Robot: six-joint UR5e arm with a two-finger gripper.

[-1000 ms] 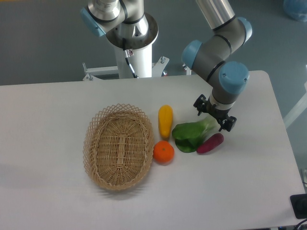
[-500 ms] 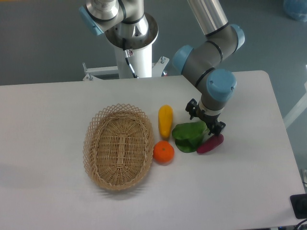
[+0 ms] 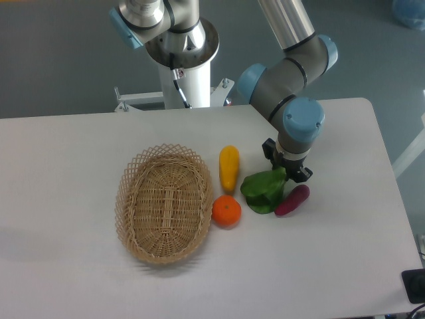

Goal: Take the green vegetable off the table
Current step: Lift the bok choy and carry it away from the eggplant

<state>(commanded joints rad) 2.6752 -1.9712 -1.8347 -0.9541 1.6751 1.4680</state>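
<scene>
Arm bent low, wrist vertical, tool [image 3: 287,166] pointing down, fingers visible

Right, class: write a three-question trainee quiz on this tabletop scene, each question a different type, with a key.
1. True or false: the basket holds the orange.
2. Which item lies nearest the gripper? A) yellow vegetable B) green vegetable C) orange
3. What colour is the piece just right of the green vegetable on the table?

Key: 1. False, the orange sits on the table beside the basket. 2. B. 3. Purple.
</scene>
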